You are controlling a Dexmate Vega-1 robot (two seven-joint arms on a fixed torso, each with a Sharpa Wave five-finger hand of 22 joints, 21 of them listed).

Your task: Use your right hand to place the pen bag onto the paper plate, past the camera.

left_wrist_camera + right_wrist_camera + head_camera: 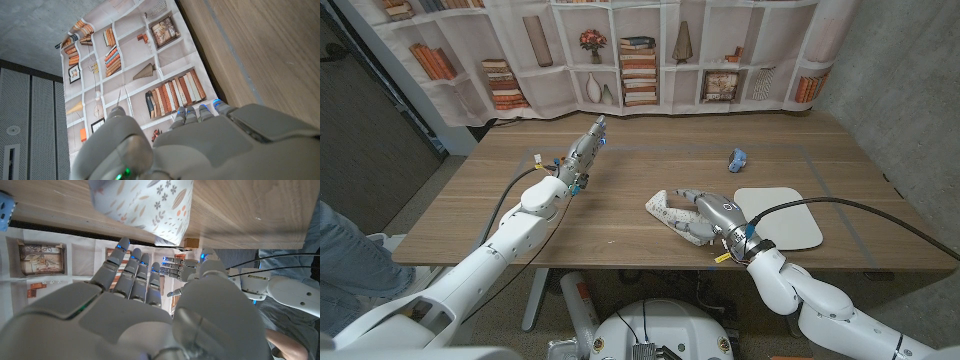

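Right hand fingers apart, on floral pen bag near table front edge, beside paper plate. No readable writing.

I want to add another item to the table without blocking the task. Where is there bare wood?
Bare wood lies between the left hand and the blue object, and along the front edge left of the pen bag. It is crowded where the right hand reaches the pen bag beside the paper plate.

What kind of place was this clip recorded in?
Probably a lab or test room, not a home: the bookshelves are a printed curtain, the side wall is bare concrete, and a wooden table serves as workbench.
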